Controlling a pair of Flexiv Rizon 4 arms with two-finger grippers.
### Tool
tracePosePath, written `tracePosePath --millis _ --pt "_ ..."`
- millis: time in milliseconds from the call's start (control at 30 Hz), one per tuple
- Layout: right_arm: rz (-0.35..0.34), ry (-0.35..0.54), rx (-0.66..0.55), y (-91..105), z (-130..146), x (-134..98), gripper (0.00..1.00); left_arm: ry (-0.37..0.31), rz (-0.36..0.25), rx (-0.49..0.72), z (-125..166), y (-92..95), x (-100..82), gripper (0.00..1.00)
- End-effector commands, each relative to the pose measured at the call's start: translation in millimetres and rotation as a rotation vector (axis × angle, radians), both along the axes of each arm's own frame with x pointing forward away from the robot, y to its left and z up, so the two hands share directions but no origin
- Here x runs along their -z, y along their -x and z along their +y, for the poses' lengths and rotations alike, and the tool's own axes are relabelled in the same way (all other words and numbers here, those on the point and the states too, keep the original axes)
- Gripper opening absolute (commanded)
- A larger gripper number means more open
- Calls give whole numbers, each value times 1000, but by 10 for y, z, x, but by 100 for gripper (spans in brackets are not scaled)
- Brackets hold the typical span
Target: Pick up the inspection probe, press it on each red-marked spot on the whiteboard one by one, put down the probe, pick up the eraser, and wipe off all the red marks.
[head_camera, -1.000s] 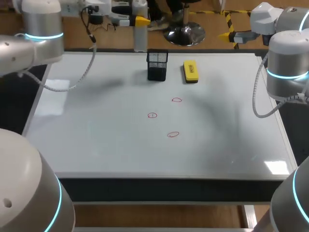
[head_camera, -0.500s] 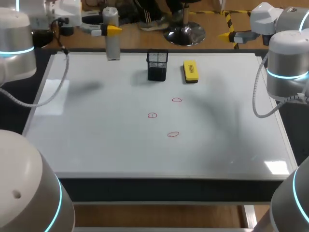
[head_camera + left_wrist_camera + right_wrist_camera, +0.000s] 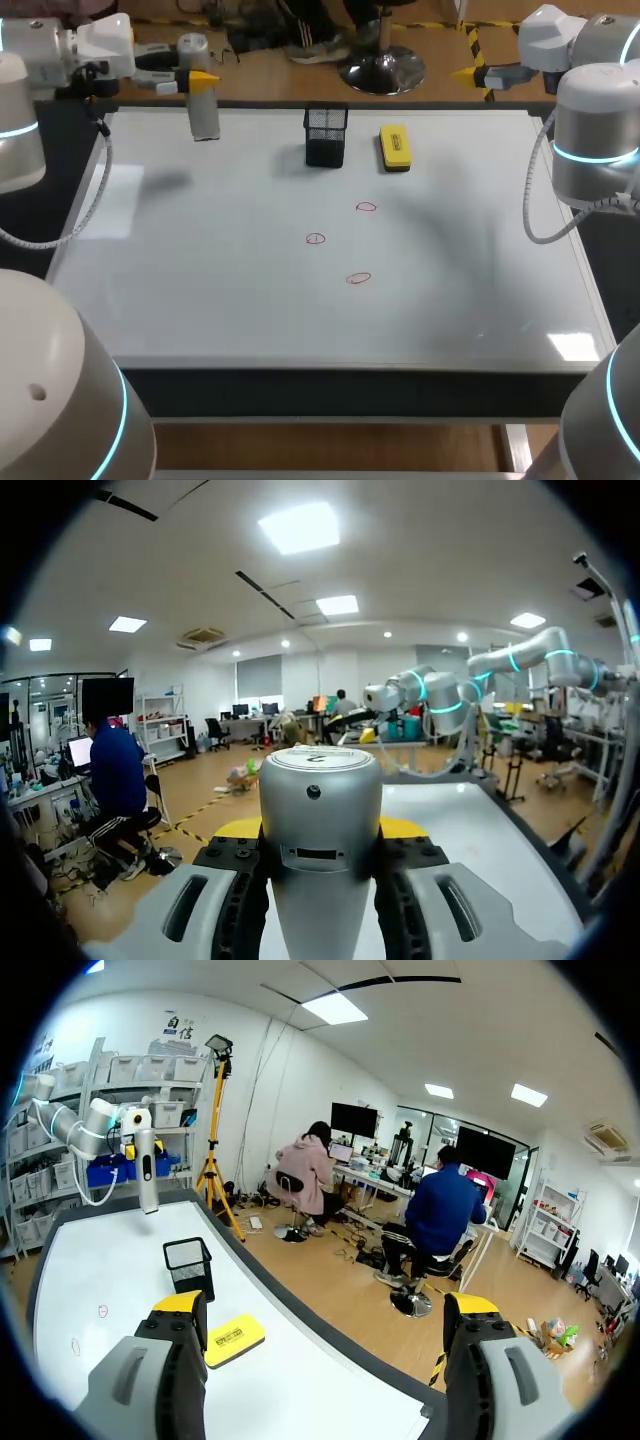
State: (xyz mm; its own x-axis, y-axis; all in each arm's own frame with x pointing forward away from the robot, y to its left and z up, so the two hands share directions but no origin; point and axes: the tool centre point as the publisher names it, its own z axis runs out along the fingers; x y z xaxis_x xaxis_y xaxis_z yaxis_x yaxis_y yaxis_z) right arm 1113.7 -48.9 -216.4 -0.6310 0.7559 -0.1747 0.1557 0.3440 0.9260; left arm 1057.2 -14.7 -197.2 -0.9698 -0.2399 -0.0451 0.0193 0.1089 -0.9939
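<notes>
Nearest on the whiteboard (image 3: 200, 290) sat the first red mark (image 3: 359, 279), a small hand-drawn oval. Just beyond it, the second red mark (image 3: 315, 238), a circle with a short stroke inside, and then the third red mark (image 3: 366, 207), another loop, farther back and a touch to the right. No letters in any of them, just rings.

Farther on, near the board's far edge, the black mesh holder (image 3: 325, 136) stood upright, and just beside it on the right lay the yellow eraser (image 3: 395, 147), flat, with a dark label on top whose print was too small to read.

Over at the far left, the left claw (image 3: 200, 78) was clamped on the inspection probe (image 3: 204, 112), a grey cylinder held upright, well apart from the marks. A tiny mark on its cap could not be made out.

Far right, the right claw (image 3: 325, 1310) hung with fingers spread wide, gripping nothing.
</notes>
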Motion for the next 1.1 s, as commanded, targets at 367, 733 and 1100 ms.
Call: tracePosePath --millis 367,733,1100 --pt "1 1 -1 -4 -3 -1 100 14 6 -44 172 79 37 0" --pt "1 1 -1 -4 -3 -1 100 14 6 -44 172 79 37 0" --pt "45 223 -83 -22 -8 89 100 14 6 -44 172 79 37 0"
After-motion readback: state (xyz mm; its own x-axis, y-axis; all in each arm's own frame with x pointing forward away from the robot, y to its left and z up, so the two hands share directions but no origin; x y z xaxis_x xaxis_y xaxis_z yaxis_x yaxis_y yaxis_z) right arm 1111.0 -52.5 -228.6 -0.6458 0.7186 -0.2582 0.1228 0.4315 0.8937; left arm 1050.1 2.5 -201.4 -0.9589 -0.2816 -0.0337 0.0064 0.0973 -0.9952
